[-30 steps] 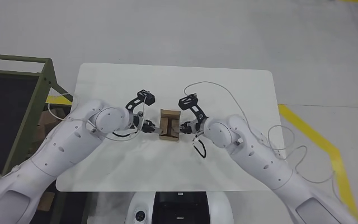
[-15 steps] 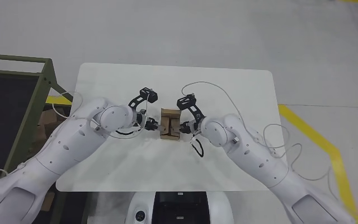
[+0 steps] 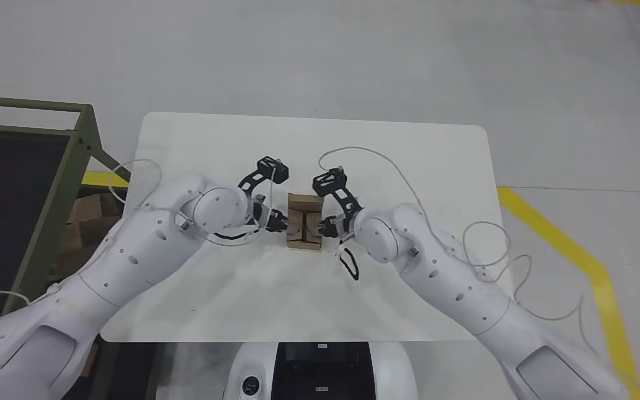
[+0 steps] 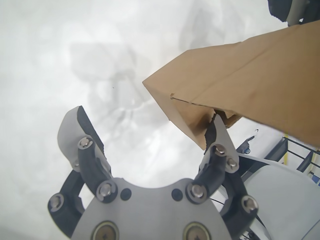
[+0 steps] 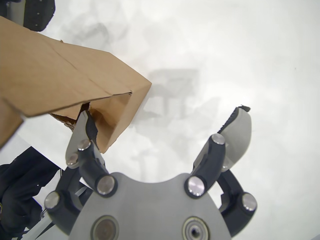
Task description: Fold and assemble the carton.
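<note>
A small brown carton point(image 3: 303, 222) stands mid-table between my two arms. My left gripper point(image 3: 274, 222) is at its left end and my right gripper point(image 3: 327, 226) at its right end. In the left wrist view the carton point(image 4: 237, 76) hangs over the left gripper point(image 4: 150, 123), which is open, one fingertip point(image 4: 217, 128) tucked under a flap at the carton's end. In the right wrist view the right gripper point(image 5: 161, 121) is open too, with one fingertip point(image 5: 83, 123) poked into the carton's point(image 5: 62, 76) open end beside a side flap. Each wrist view catches the other arm's finger pad past the carton.
The white table point(image 3: 400, 150) has bare room all round the carton. A dark green framed cart point(image 3: 40, 170) stands off the table's left edge. A thin cable point(image 3: 420, 185) loops over the table behind the right arm. Yellow floor tape point(image 3: 560, 240) runs on the right.
Both arms have edged inward toward the carton, closing in on its two ends. The carton has stayed in place.
</note>
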Controlling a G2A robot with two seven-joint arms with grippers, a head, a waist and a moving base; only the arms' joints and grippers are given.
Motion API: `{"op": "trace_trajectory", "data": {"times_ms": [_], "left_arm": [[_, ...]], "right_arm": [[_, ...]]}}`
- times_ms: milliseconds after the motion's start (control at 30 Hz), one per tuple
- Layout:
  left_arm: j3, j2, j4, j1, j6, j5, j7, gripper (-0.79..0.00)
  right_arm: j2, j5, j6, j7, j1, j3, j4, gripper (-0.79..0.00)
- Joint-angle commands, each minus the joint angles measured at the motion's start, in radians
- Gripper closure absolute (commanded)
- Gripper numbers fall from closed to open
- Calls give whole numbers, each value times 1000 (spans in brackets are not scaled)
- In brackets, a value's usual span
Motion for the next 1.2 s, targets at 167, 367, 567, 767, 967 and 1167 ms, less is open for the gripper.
{"op": "trace_trajectory", "data": {"times_ms": [167, 367, 567, 767, 967, 1167], "left_arm": [[16, -16, -2, -10, 20, 39, -25, -785], [29, -30, -2, -21, 42, 76, -50, -785], [34, -42, 5, -29, 53, 99, -72, -785], [40, -54, 11, -33, 61, 116, -85, -785], [47, -68, 13, -39, 70, 135, -98, -785], [53, -79, 15, -42, 86, 166, -113, -785]], "right_arm": [[-12, -44, 26, 17, 1, -11, -2, -785], [-22, -77, 43, 32, 4, -16, 3, -785], [-33, -120, 72, 48, 7, -20, 8, -785], [-42, -158, 88, 62, 6, -19, 13, -785], [-49, -194, 97, 60, -2, -15, 11, -785], [-55, -223, 93, 59, -15, -7, 4, -785]]}}
